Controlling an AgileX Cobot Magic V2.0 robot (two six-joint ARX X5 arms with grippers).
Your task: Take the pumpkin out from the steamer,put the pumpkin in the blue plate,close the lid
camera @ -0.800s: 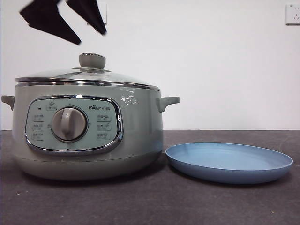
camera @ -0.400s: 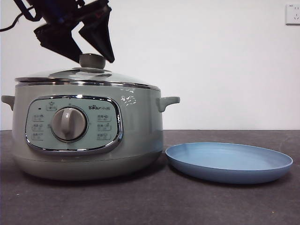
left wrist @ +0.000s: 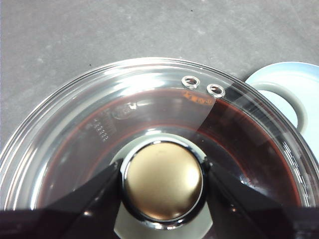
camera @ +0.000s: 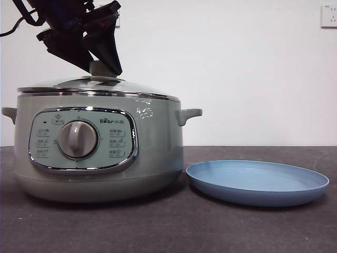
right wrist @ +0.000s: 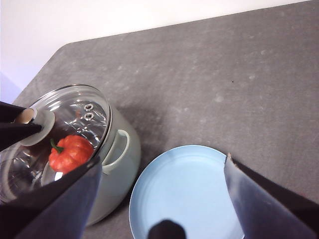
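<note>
The sage-green steamer point(camera: 152, 153) stands at the left of the table with its glass lid point(camera: 79, 84) on it. My left gripper point(camera: 102, 73) has come down from above and its jaws press both sides of the lid's knob point(left wrist: 163, 180). The lid rests on the pot. The orange-red pumpkin point(right wrist: 71, 152) lies inside the steamer and shows through the glass in the right wrist view. The blue plate point(camera: 258, 182) lies empty to the right of the steamer. My right gripper point(right wrist: 163, 159) is open and empty, high above the plate point(right wrist: 189, 189).
The steamer's right side handle point(camera: 188, 114) reaches toward the plate. A white wall with a socket point(camera: 329, 16) stands behind the dark grey table point(camera: 210, 232).
My left gripper came down from above the lid onto its knob, and its jaws drew in from a spread stance to touch the knob's sides. The lid, steamer and plate have not moved.
</note>
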